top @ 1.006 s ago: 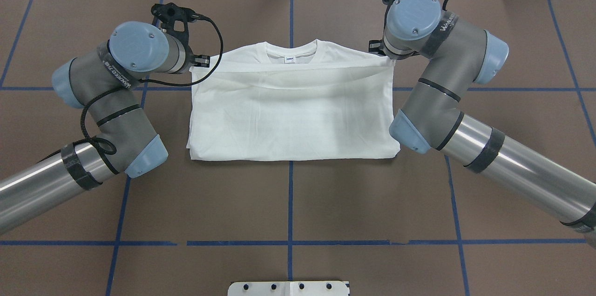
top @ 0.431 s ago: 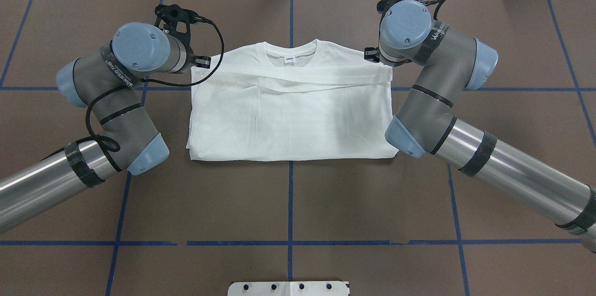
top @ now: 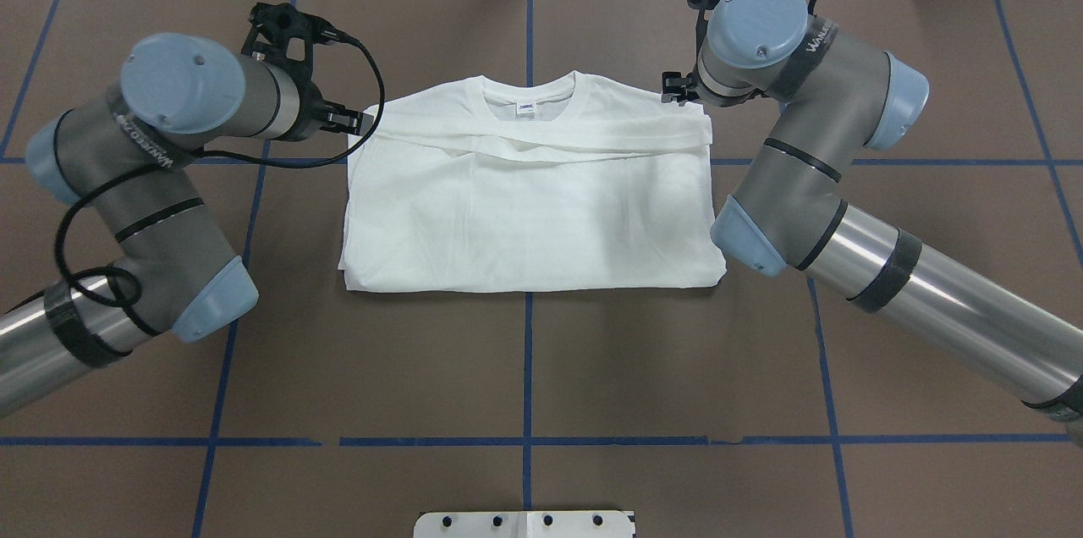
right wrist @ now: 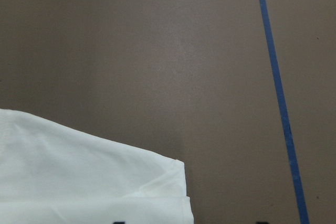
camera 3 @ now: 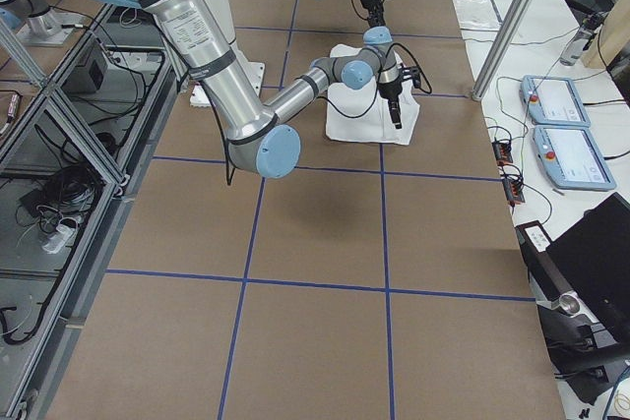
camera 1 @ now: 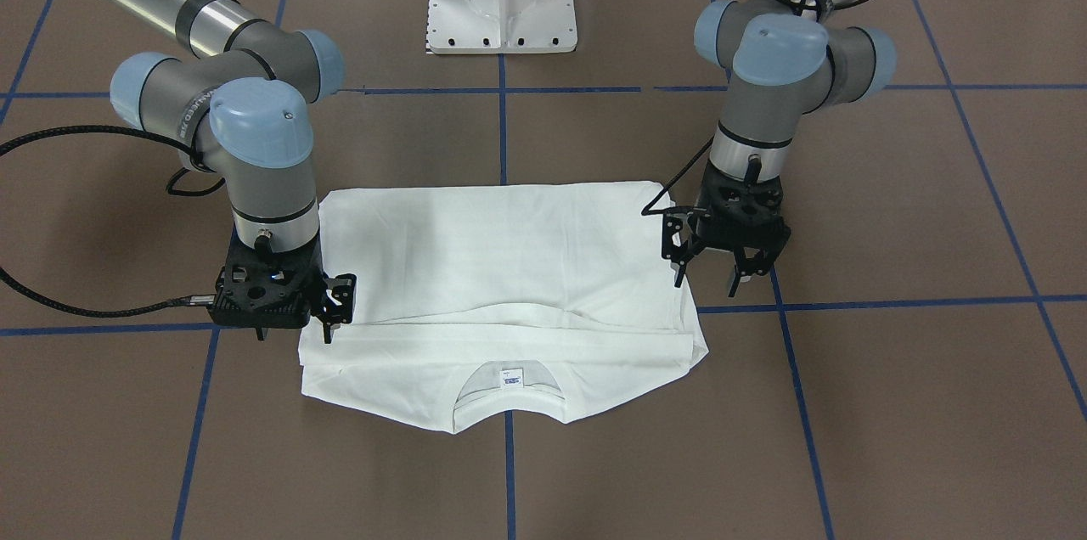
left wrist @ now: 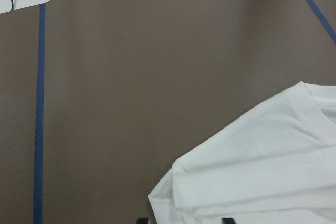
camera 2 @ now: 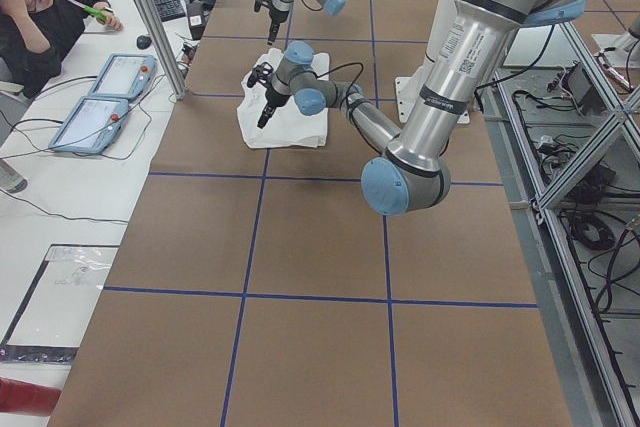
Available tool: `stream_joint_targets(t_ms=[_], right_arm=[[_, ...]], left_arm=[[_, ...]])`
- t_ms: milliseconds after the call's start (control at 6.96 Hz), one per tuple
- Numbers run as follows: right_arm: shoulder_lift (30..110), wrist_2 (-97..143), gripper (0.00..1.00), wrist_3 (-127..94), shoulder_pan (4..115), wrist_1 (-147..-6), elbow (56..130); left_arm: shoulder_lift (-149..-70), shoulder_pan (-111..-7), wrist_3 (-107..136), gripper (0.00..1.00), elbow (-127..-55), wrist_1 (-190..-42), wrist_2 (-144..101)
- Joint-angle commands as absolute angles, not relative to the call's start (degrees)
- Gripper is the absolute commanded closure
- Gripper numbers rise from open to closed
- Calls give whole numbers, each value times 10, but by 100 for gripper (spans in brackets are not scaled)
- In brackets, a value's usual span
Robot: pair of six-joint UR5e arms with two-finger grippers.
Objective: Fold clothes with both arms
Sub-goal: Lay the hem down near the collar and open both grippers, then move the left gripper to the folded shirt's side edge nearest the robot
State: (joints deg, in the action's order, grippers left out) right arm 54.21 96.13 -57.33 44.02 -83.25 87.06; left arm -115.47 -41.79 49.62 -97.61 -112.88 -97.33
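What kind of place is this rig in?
Probably a robotics lab, likely a data-collection cell. The table is gridded with blue tape, teach pendants lie alongside it, an aluminium frame surrounds it, and a person sits nearby.

Folded T-shirt between two tools on the bench

The T-shirt (top: 525,208) is laid flat at the middle of the bench (top: 525,369), with its neck (top: 529,90) turned to the far side, away from the pedestal (top: 525,524), which is set at the robot's edge. A folded-over layer is spread across the body and ends just short of the neck. The left tool (top: 351,117) is held beside the far left corner, and the right tool (top: 673,90) beside the far right corner.
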Motion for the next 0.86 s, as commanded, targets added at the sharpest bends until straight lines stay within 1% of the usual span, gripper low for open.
stream_joint_targets(t_ms=[0,287,431,718], right_arm=[[548,961,0,-570,434,-828,883],[549,960,0,-570,434,-827,883],[549,959,0,-570,434,-827,882],[550,959,0,-569,434,-827,882]], left_arm=[[-1076,-358,583,0,-1060,-1140,-984],[-1045,-294,651,0,-1057,-1175,-959],[-1050,-274,656,7,-1040,-1177,-928],[-1051,-272,657,23,-1032,-1177,-927]])
